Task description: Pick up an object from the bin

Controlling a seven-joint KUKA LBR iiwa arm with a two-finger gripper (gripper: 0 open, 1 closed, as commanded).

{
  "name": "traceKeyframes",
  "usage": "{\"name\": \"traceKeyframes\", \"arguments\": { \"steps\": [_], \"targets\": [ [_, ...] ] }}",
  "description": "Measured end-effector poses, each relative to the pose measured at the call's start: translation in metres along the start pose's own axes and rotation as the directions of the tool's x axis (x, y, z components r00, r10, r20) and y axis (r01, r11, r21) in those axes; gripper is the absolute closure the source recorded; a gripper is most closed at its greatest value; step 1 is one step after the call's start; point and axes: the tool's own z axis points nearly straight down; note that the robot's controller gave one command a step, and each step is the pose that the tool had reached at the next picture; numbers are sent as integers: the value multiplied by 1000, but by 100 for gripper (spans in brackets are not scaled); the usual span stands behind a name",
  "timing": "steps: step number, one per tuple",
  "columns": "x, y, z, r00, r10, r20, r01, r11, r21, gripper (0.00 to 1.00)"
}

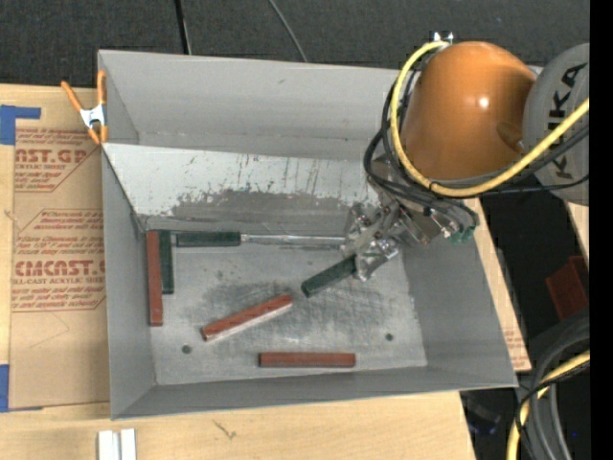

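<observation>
1. Orange cover on the wrist is what sits closest to my camera, at upper right, with yellow cable looped round its left side.
2. On the grey arm shell right of the cover I can read black capitals "KA". More black lettering lower on the shell is cut off, and I cannot read it whole.
3. Below the cover, the gripper is down at the right-centre of the bin floor, close to the foot of the back wall.
4. My target is the green stick, dark, short and slim. Its long axis runs on a diagonal from lower left to upper right. The upper-right end meets the gripper's tip; the lower-left end points toward the middle of the floor.
5. I cannot tell how far the gripper is open, nor whether it actually has hold of the green stick. The metal there hides the contact.
6. Just beyond the stick's lower-left end, not touching it, lies the tilted red bar, on much the same diagonal.
7. Nearer the front wall, the front red bar lies flat and parallel to that wall, well apart from the gripper.
8. Along the left wall, the left red bar runs front to back, with the left green bar just beside it on its inner side.
9. At the back wall's foot, the back green bar lies crosswise, left of centre.
</observation>
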Motion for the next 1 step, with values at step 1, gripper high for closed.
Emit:
{"name": "traceKeyframes", "arguments": {
  "steps": [1],
  "targets": [
    [1, 0, 1, 1000, 0, -3, 0, 1000, -2, 100]
  ]
}}
